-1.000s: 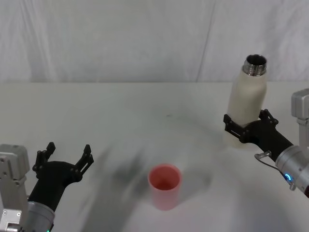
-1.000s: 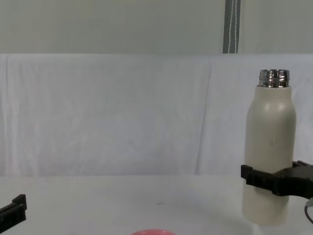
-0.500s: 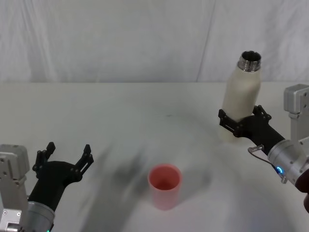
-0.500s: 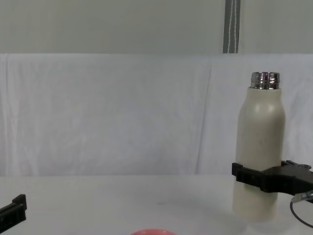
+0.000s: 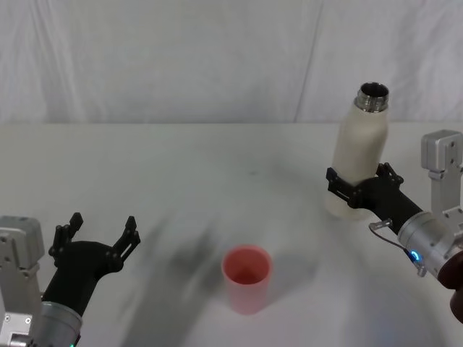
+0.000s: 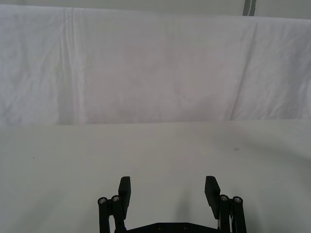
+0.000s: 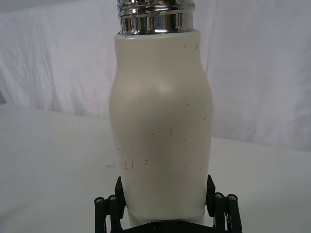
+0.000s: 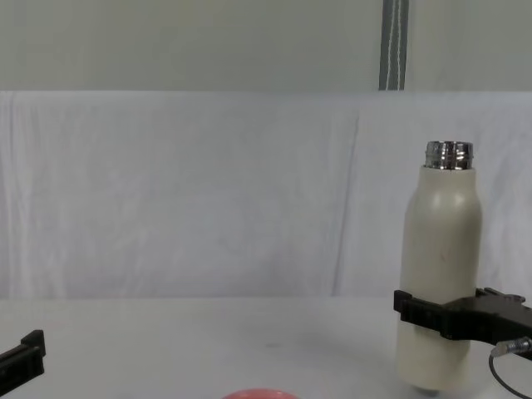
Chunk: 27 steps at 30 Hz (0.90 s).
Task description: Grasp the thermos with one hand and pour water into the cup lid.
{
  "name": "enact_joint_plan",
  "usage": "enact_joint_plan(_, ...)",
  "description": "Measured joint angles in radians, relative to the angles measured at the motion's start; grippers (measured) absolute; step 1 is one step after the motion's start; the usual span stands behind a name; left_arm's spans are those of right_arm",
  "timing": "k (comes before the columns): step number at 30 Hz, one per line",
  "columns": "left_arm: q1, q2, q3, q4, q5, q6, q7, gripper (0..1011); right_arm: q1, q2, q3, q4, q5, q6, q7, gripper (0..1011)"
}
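Note:
The cream-white thermos (image 5: pixel 359 148) stands upright at the right of the table, its open steel neck on top. My right gripper (image 5: pixel 357 184) is shut on the thermos around its lower body, as the chest view (image 8: pixel 443 312) and the right wrist view (image 7: pixel 165 213) also show. The thermos (image 8: pixel 440 258) has its base close to the tabletop; I cannot tell if it touches. The pink cup lid (image 5: pixel 247 277) stands open side up near the table's front middle, left of the thermos; its rim (image 8: pixel 255 394) peeks in at the chest view's lower edge. My left gripper (image 5: pixel 98 235) hovers open at the front left, holding nothing (image 6: pixel 169 191).
The table is bare and white, and a white cloth hangs as a backdrop behind it. Bare tabletop lies between the cup lid and the thermos, and between the cup lid and my left gripper.
My right gripper has carried the thermos a little to the left, toward the cup lid, and then lowered it slightly. The left gripper and the cup lid have not moved.

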Motion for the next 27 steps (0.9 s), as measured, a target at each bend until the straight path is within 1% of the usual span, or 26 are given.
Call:
enact_joint_plan(10,0.0,0.0,0.0,0.0,0.0,0.0,0.0,1001,0.012,-0.009,0.001,0.029,0.001,-0.006,-0.003,951)
enact_joint_plan(14,0.0,0.0,0.0,0.0,0.0,0.0,0.0,1001,0.019,-0.009,-0.005,0.04,-0.008,-0.009,-0.003,951)
enact_joint_plan(27,0.0,0.0,0.0,0.0,0.0,0.0,0.0,1001,0.024,-0.008,-0.014,0.045,-0.03,-0.013,-0.002,951)
